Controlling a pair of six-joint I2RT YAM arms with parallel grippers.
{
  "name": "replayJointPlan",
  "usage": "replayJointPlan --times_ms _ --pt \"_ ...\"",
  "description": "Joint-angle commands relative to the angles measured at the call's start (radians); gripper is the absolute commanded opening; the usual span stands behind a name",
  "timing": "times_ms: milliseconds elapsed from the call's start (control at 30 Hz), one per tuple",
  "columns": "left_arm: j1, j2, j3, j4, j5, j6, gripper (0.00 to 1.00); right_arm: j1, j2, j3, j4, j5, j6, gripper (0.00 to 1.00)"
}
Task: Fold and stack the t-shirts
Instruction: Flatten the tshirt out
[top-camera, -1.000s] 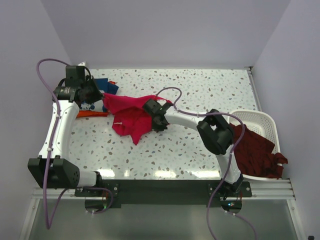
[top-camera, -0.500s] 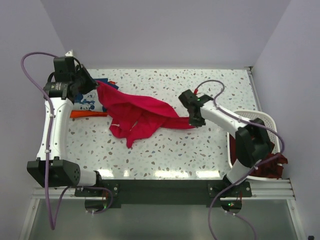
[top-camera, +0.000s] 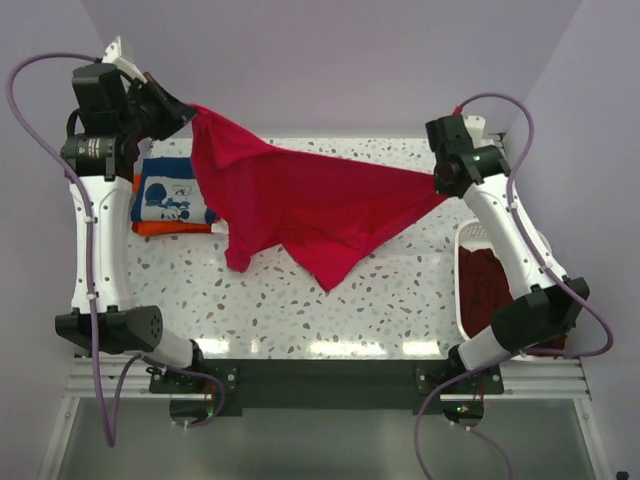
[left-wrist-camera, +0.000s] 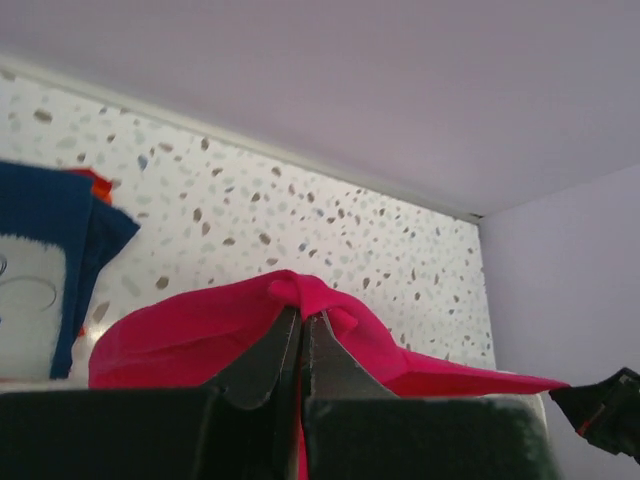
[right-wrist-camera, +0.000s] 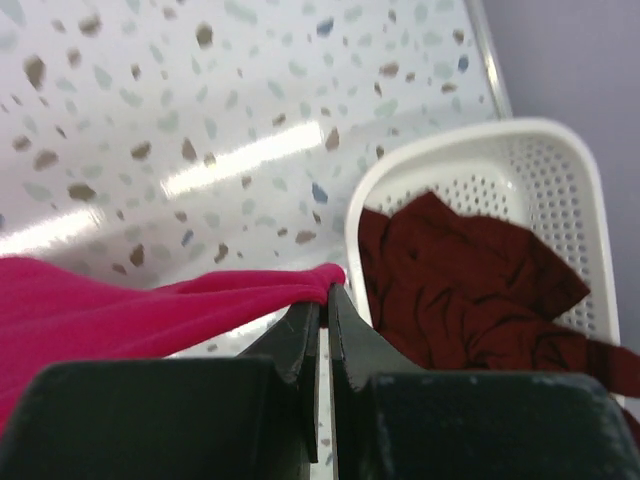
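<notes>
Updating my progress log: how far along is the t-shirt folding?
Done: navy shirt lies folded on the orange shirt, far left. In hand: left gripper and right gripper are shut on the crimson-pink shirt, stretched between them. Left: folding it, plus maroon cloth in the white basket.

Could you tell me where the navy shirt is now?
In the top view, the navy shirt lies folded on the left, atop the orange shirt, just left of the stretched pink shirt.
</notes>
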Motion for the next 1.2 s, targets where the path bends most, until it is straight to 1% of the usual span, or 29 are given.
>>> replayJointPlan --times_ms 0,33,100,133,167,200,300,400,433,500,533,567,700,767,867,967,1033,1067,1100,1167 --pt "0.018 -0.005 0.156 0.084 0.097 0.024 0.0 -0.058 0.051 0.213 0.003 0.008 -0.13 0.0" --pt "0.017 -0.002 0.189 0.091 0.127 0.028 0.0 -0.067 0.065 0.314 0.002 -0.004 -0.159 0.0" --pt "0.02 -0.005 0.223 0.089 0.138 0.045 0.0 -0.097 0.108 0.417 -0.013 -0.048 -0.183 0.0" --pt "0.02 -0.008 0.251 0.091 0.146 0.054 0.0 -0.104 0.125 0.518 -0.023 -0.093 -0.207 0.0" --pt "0.02 -0.017 0.263 0.091 0.152 0.074 0.0 -0.114 0.138 0.563 -0.036 -0.113 -0.221 0.0" --pt "0.02 -0.019 0.276 0.083 0.158 0.084 0.0 -0.118 0.163 0.644 -0.049 -0.13 -0.226 0.0" --pt "0.02 -0.032 0.331 0.054 0.201 0.134 0.0 -0.12 0.146 0.715 -0.07 -0.17 -0.203 0.0" --pt "0.02 -0.112 0.285 0.094 0.221 0.185 0.0 -0.12 0.09 0.7 -0.04 -0.205 -0.198 0.0" --pt "0.02 -0.138 0.245 0.107 0.197 0.191 0.0 -0.12 0.036 0.688 -0.026 -0.207 -0.198 0.0" --pt "0.02 -0.221 0.204 0.149 0.164 0.188 0.0 -0.121 -0.019 0.645 0.023 -0.204 -0.206 0.0" --pt "0.02 -0.246 0.176 0.161 0.128 0.183 0.0 -0.12 -0.08 0.632 0.038 -0.204 -0.207 0.0" --pt "0.02 -0.288 0.171 0.16 0.112 0.17 0.0 -0.12 -0.11 0.615 0.077 -0.205 -0.207 0.0" --pt "0.02 -0.358 0.193 0.12 0.026 0.159 0.0 -0.12 -0.251 0.546 0.157 -0.198 -0.195 0.0" --pt "0.02 -0.37 0.265 0.068 -0.029 0.183 0.0 -0.12 -0.312 0.54 0.193 -0.197 -0.192 0.0" --pt "0.018 -0.382 0.348 0.043 -0.102 0.209 0.0 -0.12 -0.348 0.563 0.22 -0.19 -0.197 0.0" --pt "0.017 -0.384 0.394 0.069 -0.156 0.214 0.0 -0.12 -0.323 0.652 0.206 -0.17 -0.204 0.0" --pt "0.017 -0.384 0.379 0.11 -0.155 0.216 0.0 -0.12 -0.312 0.697 0.204 -0.171 -0.212 0.0" --pt "0.017 -0.378 0.359 0.121 -0.149 0.214 0.0 -0.12 -0.308 0.695 0.215 -0.173 -0.213 0.0" --pt "0.015 -0.373 0.308 0.13 -0.138 0.212 0.0 -0.12 -0.303 0.675 0.221 -0.173 -0.219 0.0" --pt "0.017 -0.33 0.265 0.152 -0.062 0.188 0.0 -0.121 -0.293 0.649 0.224 -0.179 -0.218 0.0"
